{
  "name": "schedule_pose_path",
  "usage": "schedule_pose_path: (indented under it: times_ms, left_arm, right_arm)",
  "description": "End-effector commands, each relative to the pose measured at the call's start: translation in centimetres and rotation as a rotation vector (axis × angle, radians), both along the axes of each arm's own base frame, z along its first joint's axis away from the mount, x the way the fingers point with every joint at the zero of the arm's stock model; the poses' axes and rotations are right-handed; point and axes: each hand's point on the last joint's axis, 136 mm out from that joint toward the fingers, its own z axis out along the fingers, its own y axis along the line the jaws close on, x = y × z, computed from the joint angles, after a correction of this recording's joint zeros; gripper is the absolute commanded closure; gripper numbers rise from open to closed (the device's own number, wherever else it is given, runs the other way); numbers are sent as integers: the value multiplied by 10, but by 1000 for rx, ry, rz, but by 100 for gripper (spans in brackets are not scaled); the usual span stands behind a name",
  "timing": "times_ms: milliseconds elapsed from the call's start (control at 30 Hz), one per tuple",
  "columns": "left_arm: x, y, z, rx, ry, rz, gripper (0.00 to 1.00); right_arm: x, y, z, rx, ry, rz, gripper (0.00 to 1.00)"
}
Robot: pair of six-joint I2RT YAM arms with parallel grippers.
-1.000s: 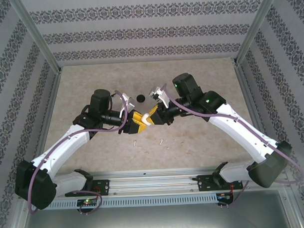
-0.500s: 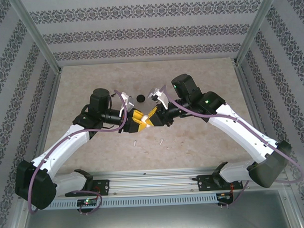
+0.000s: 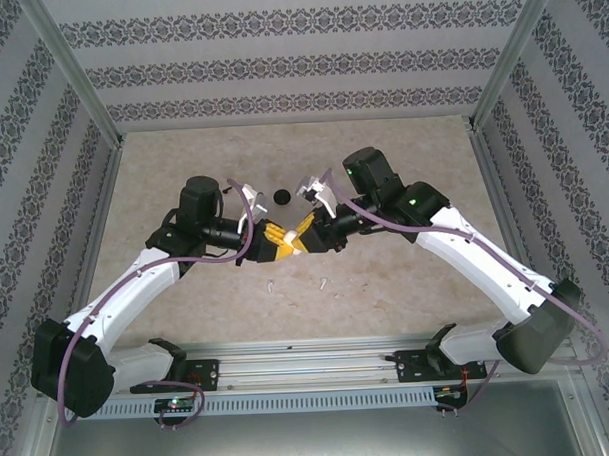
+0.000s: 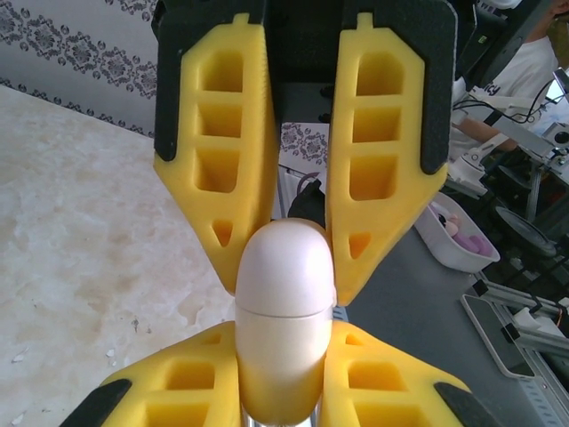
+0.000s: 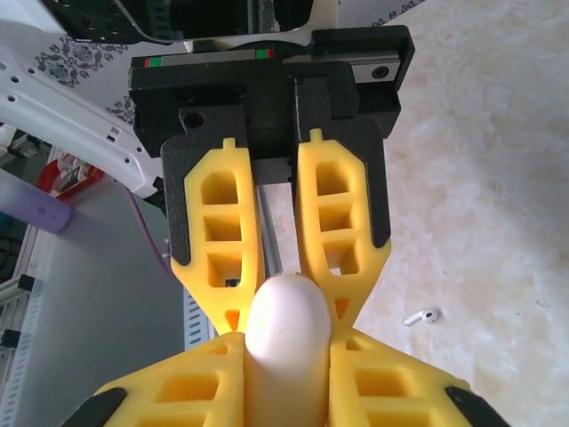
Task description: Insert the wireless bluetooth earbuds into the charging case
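**A:** What changed in the last second?

**B:** The left end effector (image 3: 276,242) has pinched tight onto the charging case (image 4: 284,302). The right end effector (image 3: 307,231) is letting go of its far end, and the case is held off the counter (image 3: 412,154).

**A:** Room to move?

**B:** Bare marbled surface toward 12, 3 and 9 o'clock, out to the metal frame (image 3: 309,363). From the case, a black disc (image 3: 280,196) sits at 12, the left earbud (image 3: 271,285) at 7 and the right earbud (image 3: 323,283) at 5.

**A:** Surfaces?

**B:** The case is a glossy white pebble with a lid seam. The yellow fingers (image 4: 213,151) have cut-out cells.
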Motion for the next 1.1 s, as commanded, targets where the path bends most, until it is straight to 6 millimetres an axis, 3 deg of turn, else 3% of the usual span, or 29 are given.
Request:
schedule_pose_path:
  times_ms: [0,367,567,833,933,1067]
  left_arm:
    - [1,0,7,-26,-85,1,100]
    - [3,4,3,-11,-131,68,100]
    - [11,5,2,-11,-142,121,100]
    - [36,10,-4,3,-202,285,100]
    - [47,14,-3,-2,-228,361,100]
    - [57,16,4,-28,-258,422,100]
  right_arm:
    - [8,4,0,20,45,-10,73]
    - [46,-14,-5,6,115,-170,58]
    - [54,-15,-2,37,155,-227,50]
    - [73,-32,7,41,282,-527,39]
    - [80,-41,9,122,344,-660,36]
    - [75,-36,10,281,453,-713,33]
